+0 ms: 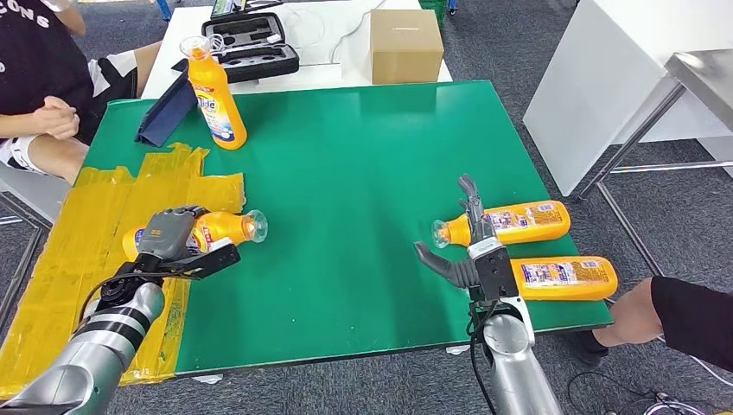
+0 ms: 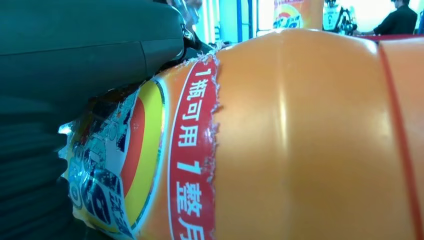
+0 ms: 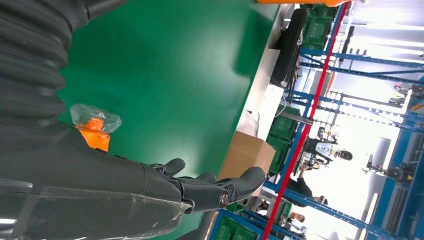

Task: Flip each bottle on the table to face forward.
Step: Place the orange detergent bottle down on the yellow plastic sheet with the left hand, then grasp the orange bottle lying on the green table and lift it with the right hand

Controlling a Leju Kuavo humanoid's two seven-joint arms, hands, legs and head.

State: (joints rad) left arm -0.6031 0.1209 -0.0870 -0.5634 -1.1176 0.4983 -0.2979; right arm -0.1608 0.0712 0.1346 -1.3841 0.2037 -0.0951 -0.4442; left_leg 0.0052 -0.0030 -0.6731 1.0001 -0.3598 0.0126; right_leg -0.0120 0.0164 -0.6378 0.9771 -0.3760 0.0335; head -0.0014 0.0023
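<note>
A person [image 1: 43,112] is sitting at the far left by the yellow tape patch [image 1: 104,216]. The left hand [image 1: 177,240] is wrapping its fingers round a bottle [image 1: 226,228] held level above the tape edge, cap pointing twd table center; label close-up in left wrist view. An upright bottle [image 1: 216,97] is standing at the back of the green table [image 1: 346,190], beside a blue tablet [image 1: 166,112]. The right hand [image 1: 462,246] is hovering w/ fingers spread, holding nothing, just beside the cap of the far lying bottle [image 1: 519,222]. The near lying bottle [image 1: 564,278] is resting at the table's right edge. A cardboard box [image 1: 404,45] is sitting behind.
</note>
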